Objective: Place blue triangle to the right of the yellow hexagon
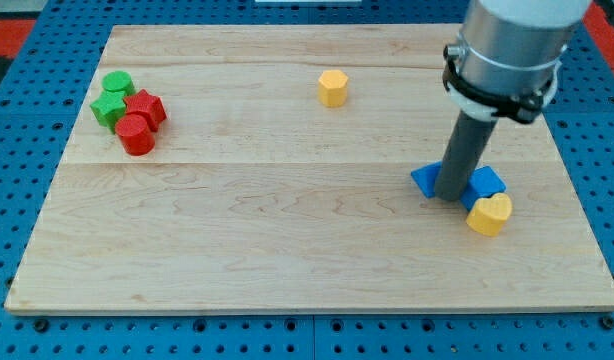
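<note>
The yellow hexagon [332,87] sits near the view's top, a little right of the middle. The blue triangle [424,180] lies on the view's right, lower than the hexagon, partly hidden by my rod. My tip [449,195] rests on the board right against the triangle's right side. A second blue block [485,184] is just right of the tip. A yellow heart-shaped block [490,213] touches that blue block from below right.
At the view's left a cluster holds two green blocks [113,97] and two red blocks [140,120]. The wooden board [287,240] lies on a blue perforated table. The arm's grey body [512,45] hangs over the board's upper right.
</note>
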You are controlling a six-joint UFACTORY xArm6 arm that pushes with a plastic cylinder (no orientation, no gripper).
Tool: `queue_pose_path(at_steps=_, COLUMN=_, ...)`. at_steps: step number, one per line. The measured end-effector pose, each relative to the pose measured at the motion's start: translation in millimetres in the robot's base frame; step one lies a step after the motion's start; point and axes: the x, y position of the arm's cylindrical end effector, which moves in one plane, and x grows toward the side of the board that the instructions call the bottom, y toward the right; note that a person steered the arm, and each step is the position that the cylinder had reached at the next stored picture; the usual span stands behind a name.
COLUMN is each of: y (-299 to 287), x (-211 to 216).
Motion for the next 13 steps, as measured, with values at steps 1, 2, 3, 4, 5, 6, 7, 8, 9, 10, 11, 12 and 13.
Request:
queue_pose_path(at_steps=1, y=-5, x=-39)
queue_pose_path(at_steps=2, y=-25, x=-74)
queue_pose_path(at_steps=3, y=-32, x=-55)
queue_pose_path(at_steps=4, y=-44, x=-43)
queue_pose_path(at_steps=5, y=-63, x=-59)
queue_pose_path(at_steps=6, y=-82, x=-80)
queue_pose_path(at_steps=7, y=-76, x=-81)
queue_pose_path(at_steps=8, y=-69, x=-81)
queue_pose_path(at_steps=9, y=-65, x=-85)
queue_pose_path(at_steps=10, y=-65, x=-96)
queue_pose_path(at_steps=11, y=-61, x=-97)
queue_pose_path(at_steps=12, y=-59, x=-77)
queue_pose_path(at_steps=13, y=-35, x=-81)
